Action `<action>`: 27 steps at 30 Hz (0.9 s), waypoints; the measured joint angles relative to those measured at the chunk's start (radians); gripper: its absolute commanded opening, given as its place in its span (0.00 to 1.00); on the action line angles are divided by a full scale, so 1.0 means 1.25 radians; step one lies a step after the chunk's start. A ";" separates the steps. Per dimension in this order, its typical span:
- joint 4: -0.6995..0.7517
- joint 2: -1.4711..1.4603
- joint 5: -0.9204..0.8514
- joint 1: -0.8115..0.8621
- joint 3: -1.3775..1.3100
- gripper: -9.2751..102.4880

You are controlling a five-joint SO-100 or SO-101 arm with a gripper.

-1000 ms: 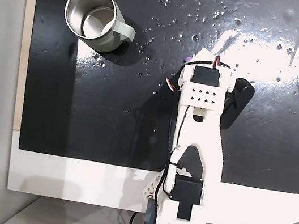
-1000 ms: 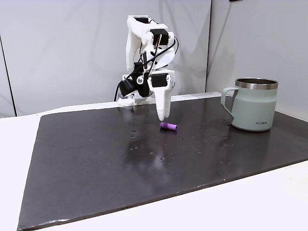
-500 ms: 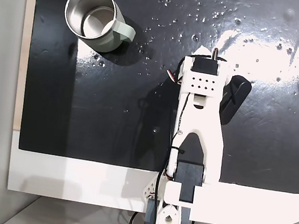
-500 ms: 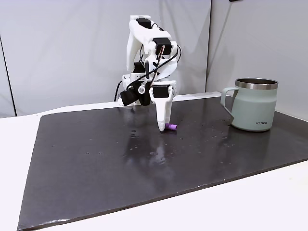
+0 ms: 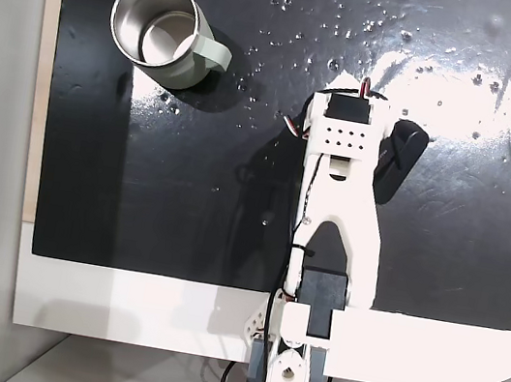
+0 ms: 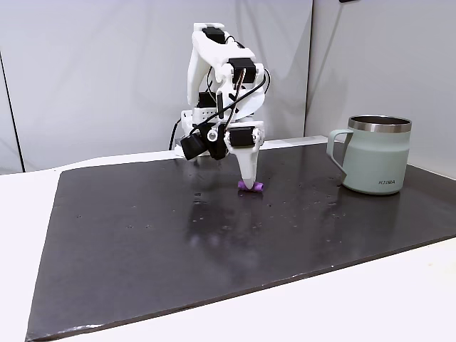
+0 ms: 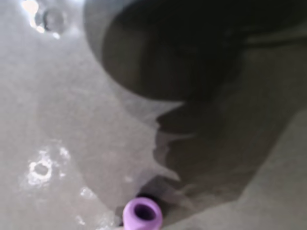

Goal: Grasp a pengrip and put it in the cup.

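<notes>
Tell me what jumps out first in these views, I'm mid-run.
The white gripper is down at the dark mat, its tip right at the tiny purple pengrip, which in the wrist view shows end-on at the bottom edge. The sage-green cup stands apart at the right in that fixed view, top left from above.

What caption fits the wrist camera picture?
Close-up of the purple pengrip, open end showing, lying on the dark mat.

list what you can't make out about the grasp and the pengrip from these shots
- Pengrip: the side fixed view has the gripper tip in front of it, so contact is unclear.
- Jaws, open or shut: the top-down fixed view has the arm covering them.
- Pengrip length: the wrist view's bottom edge cuts it, and it is blurred.
</notes>
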 measured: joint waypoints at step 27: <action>0.179 0.232 -0.196 -0.188 -0.360 0.08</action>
